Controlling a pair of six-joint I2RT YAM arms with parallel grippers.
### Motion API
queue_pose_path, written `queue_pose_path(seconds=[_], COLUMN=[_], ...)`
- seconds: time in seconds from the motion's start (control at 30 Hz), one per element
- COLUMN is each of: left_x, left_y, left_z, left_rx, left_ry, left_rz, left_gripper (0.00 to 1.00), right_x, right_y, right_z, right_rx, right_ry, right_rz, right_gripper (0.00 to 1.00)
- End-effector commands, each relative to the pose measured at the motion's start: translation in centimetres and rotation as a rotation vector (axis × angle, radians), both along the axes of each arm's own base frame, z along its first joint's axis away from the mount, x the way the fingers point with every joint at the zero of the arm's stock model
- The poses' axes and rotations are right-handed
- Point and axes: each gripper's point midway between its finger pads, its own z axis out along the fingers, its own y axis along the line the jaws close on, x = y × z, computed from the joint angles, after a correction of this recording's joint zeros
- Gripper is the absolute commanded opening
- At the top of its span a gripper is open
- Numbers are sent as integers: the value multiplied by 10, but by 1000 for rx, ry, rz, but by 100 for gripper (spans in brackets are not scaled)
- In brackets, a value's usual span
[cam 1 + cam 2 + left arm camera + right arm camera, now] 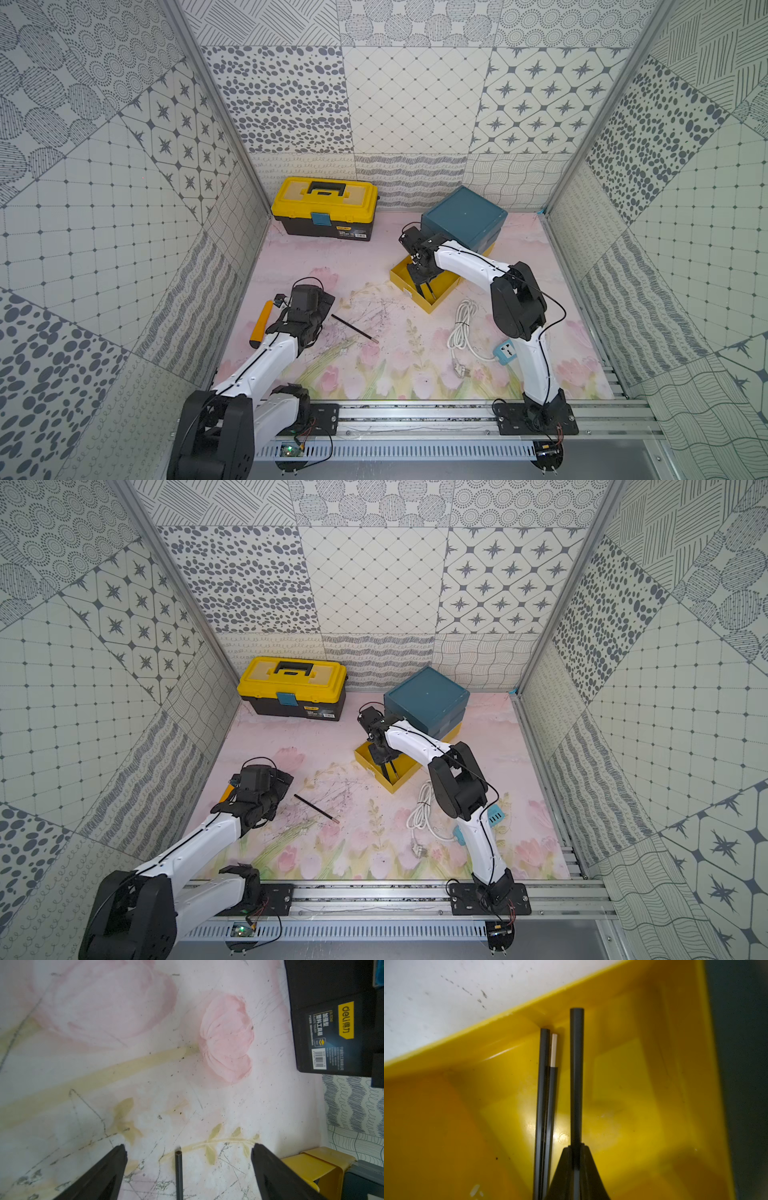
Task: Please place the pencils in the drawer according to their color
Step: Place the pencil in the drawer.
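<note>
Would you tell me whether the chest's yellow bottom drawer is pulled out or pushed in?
Pulled out: the yellow drawer juts forward from the teal chest, black pencils lying in it.

You get bright, even, diffuse light in both top views, with faint shadows and wide-angle bowing toward 11 and 1 o'clock. Your right wrist view is dim and soft, with glints on the yellow drawer (643, 1064). Your left wrist view is hazy and washed pale.

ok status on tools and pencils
right tool shut on thin black pencil over open yellow drawer, two dark pencils inside. left tool open over loose black pencil. nothing blocking.
</note>
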Motion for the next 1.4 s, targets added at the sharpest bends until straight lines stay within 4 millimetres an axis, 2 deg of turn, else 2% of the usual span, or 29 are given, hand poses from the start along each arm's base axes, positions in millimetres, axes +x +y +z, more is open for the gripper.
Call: queue_pose_path(seconds=[0.0, 0.27, 0.43, 0.67, 0.87, 1.0, 1.13, 1.37], left_x=[5, 4, 4, 4, 4, 2, -1, -13], left_y=[0, 1, 1, 1, 2, 7, 11, 26], left_z=[6, 8, 9, 9, 10, 13, 17, 23], left_rx=[5, 9, 9, 9, 16, 43, 63, 119], left_ry=[-26, -29, -32, -33, -35, -28, -33, -12], left_rz=[-10, -8, -8, -8, -7, 3, 14, 53], left_gripper=[99, 99, 99, 99, 99, 99, 99, 99], right_x=[2, 3, 4, 1, -12, -29, -50, -90], right_y=[2, 3, 5, 6, 15, 35, 65, 127], right_z=[-11, -9, 5, 46, 87, 103, 111, 103], right_rx=[19, 35, 58, 124, 197, 248, 281, 282], right_ry=[12, 12, -10, -66, -113, -113, -102, -71], right_rz=[-20, -21, -24, -29, -5, 50, 136, 322], right_gripper=[10, 22, 25, 26, 27, 27, 27, 27])
